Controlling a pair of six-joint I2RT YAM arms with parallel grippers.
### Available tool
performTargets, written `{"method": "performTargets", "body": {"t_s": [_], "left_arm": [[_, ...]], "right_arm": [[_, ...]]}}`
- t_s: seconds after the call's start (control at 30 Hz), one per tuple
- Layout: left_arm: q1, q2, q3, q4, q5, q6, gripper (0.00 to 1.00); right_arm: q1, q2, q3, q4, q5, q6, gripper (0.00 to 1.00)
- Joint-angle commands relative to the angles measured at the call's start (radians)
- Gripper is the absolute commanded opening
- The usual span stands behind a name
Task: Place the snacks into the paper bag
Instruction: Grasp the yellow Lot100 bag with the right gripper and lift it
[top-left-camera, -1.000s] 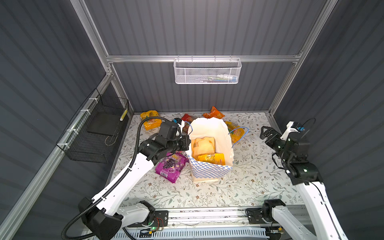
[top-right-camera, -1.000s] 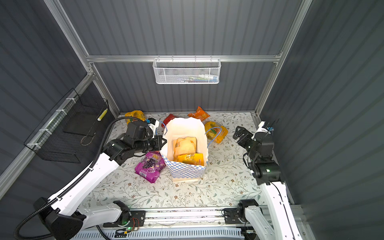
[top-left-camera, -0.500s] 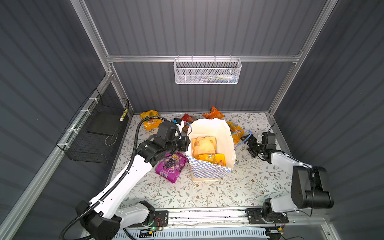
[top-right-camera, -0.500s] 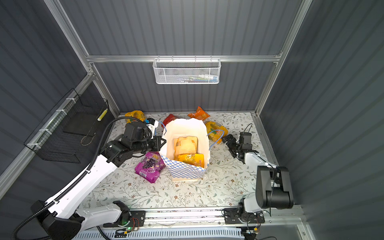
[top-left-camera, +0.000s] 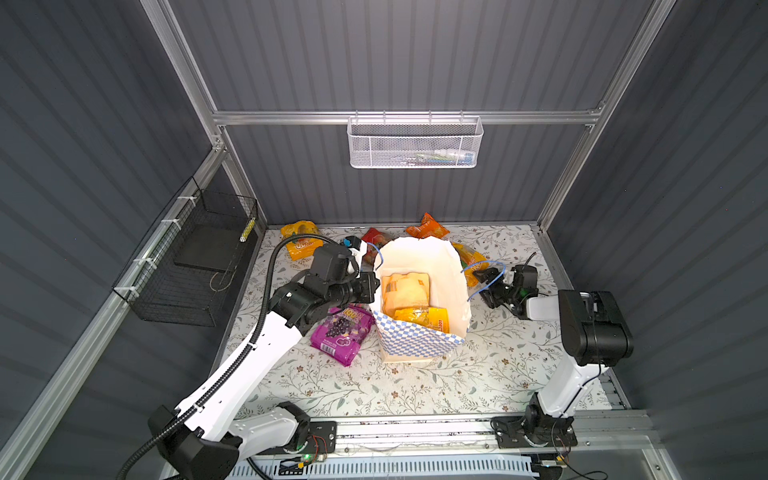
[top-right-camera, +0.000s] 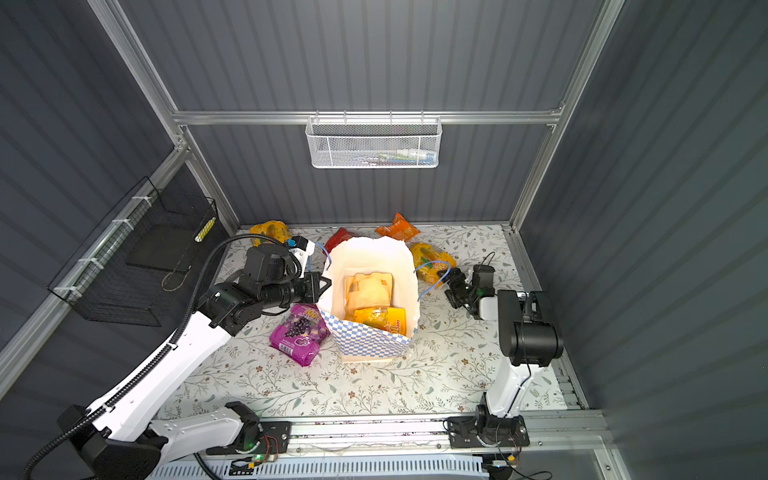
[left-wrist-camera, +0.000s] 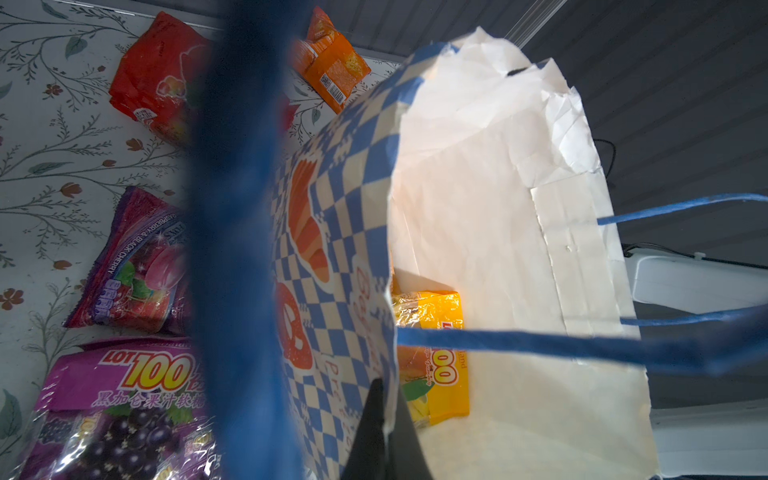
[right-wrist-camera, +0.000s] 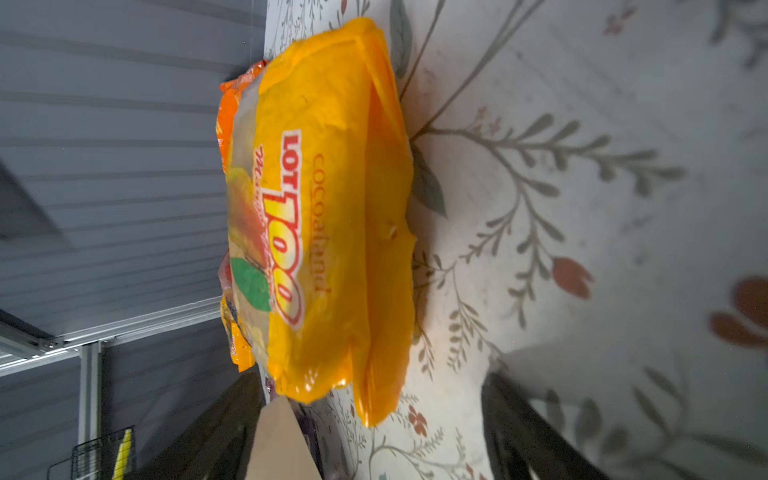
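Note:
The paper bag stands open mid-table with yellow "100" snacks inside. My left gripper is shut on the bag's left rim. To the right of the bag, my right gripper lies low and open, its fingers either side of the near end of a yellow "100" packet. The bag's blue handle loops over this gripper. A purple grape packet, a FOX'S packet, a red one and a small orange one lie around the bag.
Another yellow packet lies at the back left corner. A white mesh basket hangs on the back wall and a black wire basket on the left wall. Grey walls close in three sides.
My right arm has swung down from a raised pose to the table and reached in to the yellow packet beside the bag; its jaws have narrowed a little. The left gripper has kept its hold.

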Motion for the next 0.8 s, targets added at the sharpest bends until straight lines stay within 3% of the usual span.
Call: {"method": "performTargets", "body": {"t_s": [0.0, 0.3, 0.43, 0.57, 0.67, 0.77], "left_arm": [[0.012, -0.040, 0.004, 0.068, 0.029, 0.018, 0.00], [0.019, -0.033, -0.002, 0.077, 0.041, 0.015, 0.00], [0.023, -0.037, -0.004, 0.080, 0.050, 0.011, 0.00], [0.024, -0.046, -0.008, 0.085, 0.043, 0.012, 0.00], [0.024, -0.041, -0.008, 0.084, 0.046, 0.011, 0.00], [0.025, -0.036, -0.008, 0.087, 0.055, 0.008, 0.00]], "right_arm": [[-0.009, 0.075, 0.021, 0.165, -0.044, 0.109, 0.78], [-0.009, 0.192, 0.027, 0.330, -0.061, 0.219, 0.54], [-0.009, 0.212, 0.027, 0.374, -0.072, 0.235, 0.27], [-0.009, 0.186, 0.003, 0.431, -0.077, 0.252, 0.07], [-0.009, 0.115, -0.021, 0.417, -0.081, 0.238, 0.00], [-0.009, 0.004, -0.045, 0.361, -0.082, 0.205, 0.00]]}}
